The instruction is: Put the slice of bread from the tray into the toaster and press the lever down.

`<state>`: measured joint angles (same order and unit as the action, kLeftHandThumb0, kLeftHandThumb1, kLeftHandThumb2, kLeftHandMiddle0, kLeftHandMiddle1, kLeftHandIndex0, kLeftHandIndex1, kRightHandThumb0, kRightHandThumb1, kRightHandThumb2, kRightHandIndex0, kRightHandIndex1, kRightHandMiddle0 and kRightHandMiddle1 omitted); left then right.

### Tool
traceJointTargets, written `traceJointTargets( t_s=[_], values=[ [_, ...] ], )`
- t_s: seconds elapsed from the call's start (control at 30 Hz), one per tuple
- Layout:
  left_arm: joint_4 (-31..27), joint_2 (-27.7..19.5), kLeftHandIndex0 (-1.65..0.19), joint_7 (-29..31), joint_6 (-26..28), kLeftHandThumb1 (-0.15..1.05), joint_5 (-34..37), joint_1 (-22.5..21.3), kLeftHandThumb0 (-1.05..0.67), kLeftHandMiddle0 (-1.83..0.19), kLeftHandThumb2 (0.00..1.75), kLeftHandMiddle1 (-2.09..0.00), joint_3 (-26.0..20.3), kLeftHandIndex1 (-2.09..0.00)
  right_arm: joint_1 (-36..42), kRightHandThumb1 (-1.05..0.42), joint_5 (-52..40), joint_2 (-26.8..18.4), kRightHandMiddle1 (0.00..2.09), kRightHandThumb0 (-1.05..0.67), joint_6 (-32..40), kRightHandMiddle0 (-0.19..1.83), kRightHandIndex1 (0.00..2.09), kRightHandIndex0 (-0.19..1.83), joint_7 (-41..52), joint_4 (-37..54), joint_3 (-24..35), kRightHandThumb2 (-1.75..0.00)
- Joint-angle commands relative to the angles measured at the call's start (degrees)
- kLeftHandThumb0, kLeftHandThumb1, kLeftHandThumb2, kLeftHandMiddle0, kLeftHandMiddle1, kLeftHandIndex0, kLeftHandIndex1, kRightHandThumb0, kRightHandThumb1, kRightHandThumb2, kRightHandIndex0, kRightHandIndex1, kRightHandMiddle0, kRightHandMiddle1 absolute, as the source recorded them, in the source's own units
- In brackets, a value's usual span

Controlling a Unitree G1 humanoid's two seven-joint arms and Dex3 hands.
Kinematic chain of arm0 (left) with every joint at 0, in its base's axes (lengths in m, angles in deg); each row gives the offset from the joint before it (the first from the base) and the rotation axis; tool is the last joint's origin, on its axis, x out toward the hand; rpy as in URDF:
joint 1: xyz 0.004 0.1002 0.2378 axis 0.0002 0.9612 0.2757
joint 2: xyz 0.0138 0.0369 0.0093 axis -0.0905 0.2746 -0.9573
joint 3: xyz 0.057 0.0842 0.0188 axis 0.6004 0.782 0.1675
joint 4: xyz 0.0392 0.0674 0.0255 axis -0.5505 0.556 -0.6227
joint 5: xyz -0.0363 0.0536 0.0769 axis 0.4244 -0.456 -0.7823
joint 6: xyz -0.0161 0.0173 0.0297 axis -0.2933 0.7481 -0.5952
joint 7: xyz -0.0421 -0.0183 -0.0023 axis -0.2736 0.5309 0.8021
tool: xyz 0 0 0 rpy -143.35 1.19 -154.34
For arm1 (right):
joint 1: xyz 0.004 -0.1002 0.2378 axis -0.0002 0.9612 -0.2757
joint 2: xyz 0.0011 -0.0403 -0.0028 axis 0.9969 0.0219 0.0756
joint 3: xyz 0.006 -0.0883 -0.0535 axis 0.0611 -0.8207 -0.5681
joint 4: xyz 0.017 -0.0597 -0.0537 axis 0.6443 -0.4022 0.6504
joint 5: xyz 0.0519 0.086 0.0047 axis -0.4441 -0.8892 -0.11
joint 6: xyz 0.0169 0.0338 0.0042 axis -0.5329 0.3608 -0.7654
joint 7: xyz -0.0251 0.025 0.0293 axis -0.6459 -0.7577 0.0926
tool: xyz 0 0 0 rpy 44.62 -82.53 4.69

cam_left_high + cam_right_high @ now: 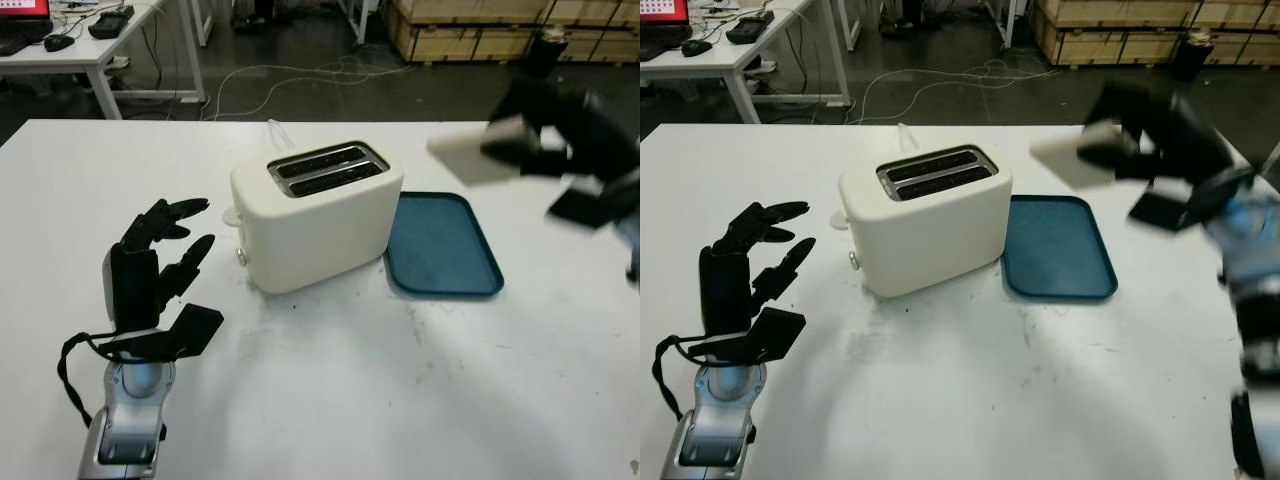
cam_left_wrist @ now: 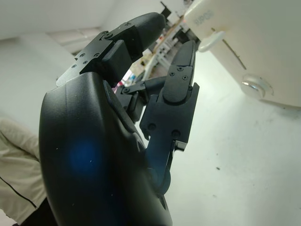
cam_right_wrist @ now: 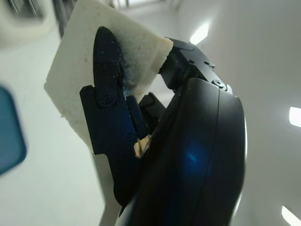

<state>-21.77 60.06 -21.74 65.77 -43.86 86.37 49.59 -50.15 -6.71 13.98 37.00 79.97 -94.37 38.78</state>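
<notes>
White tabletop [image 1: 330,400] fills the near scene, with a dark workshop floor, cables, a desk and stacked wooden crates beyond its far edge. Near the middle of the table stands the cream toaster [image 1: 315,215], two slots open on top; its lever [image 2: 210,40] juts from the end face turned toward the left edge, with a small round knob [image 2: 254,87] below it. Just beside the toaster, toward the right edge, lies the blue tray [image 1: 440,245], now bare.

The slice of bread [image 1: 468,155] is in the air above the tray's far corner, pinched by the right hand [image 1: 560,150], which hangs over the right side of the table. In the right wrist view one dark finger [image 3: 110,94] lies flat across the slice's face while others back it from behind, so the grip sits on roughly half of the slice and leaves the other half free.

The slice looks light, pale and soft, with a crumbly edge; it probably bends or dents under a hard squeeze, so a gentle flat pinch on the faces suits it, with the free edge left to lead into a slot. It should slip little against the fingers.

The left hand [image 1: 155,270] is open, raised above the table near the left edge, close to the toaster's lever end and holding nothing
</notes>
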Motion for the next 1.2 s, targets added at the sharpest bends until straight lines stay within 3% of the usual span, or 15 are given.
traceJointTargets(
  t_s=[0.0, 0.17, 0.33, 0.53, 0.8, 1.17],
  values=[
    [-0.8, -0.1, -0.67, 0.42, 0.24, 0.92, -0.09, -0.28, -0.24, -0.48, 0.06, -1.25, 0.01, -0.57, -5.63, -0.92, -1.7, 2.61, 1.74, -0.49, 0.38, 0.81, 1.75, 1.0, 4.58, -4.85, 0.5, -0.22],
    [-1.01, -0.21, -0.67, 0.33, 0.54, 0.92, -0.58, -0.35, -0.25, -0.48, 0.05, -1.25, -0.04, -0.57, -17.07, -0.92, -1.03, 7.91, 1.74, -0.48, 1.1, 0.87, 1.75, 1.07, 10.91, -14.48, 0.45, -0.2],
    [-0.93, -0.11, -0.68, 0.23, 0.26, 0.92, -0.33, -0.24, -0.23, -0.49, 0.05, -1.24, -0.02, -0.57, -23.07, -0.92, -0.07, 13.15, 1.75, -0.52, 5.49, 0.93, 1.75, 1.11, 13.39, -20.94, 0.28, -0.26],
    [-1.3, 0.08, -0.68, 0.24, 0.67, 0.92, -0.33, -0.05, -0.24, -0.49, 0.05, -1.22, -0.04, -0.56, -24.38, -0.92, 5.43, 17.83, 1.75, -0.49, 5.03, 0.91, 1.75, 1.1, 9.01, -24.62, -2.33, -0.34],
    [-1.06, 0.09, -0.69, -0.33, 0.44, 0.92, -0.93, 0.11, -0.23, -0.49, 0.05, -1.23, 0.04, -0.56, -23.71, -0.92, 8.56, 22.78, 1.75, -0.61, 9.24, 0.88, 1.75, 1.05, 8.31, -29.06, -3.28, -0.32],
    [-1.25, 0.71, -0.69, -0.32, 0.79, 0.92, -0.66, 0.53, -0.24, -0.49, 0.06, -1.22, 0.17, -0.54, -20.9, -0.92, 15.4, 24.94, 1.75, -0.51, 8.62, 0.85, 1.75, 1.06, 3.63, -29.78, -7.86, -0.37]
  ],
)
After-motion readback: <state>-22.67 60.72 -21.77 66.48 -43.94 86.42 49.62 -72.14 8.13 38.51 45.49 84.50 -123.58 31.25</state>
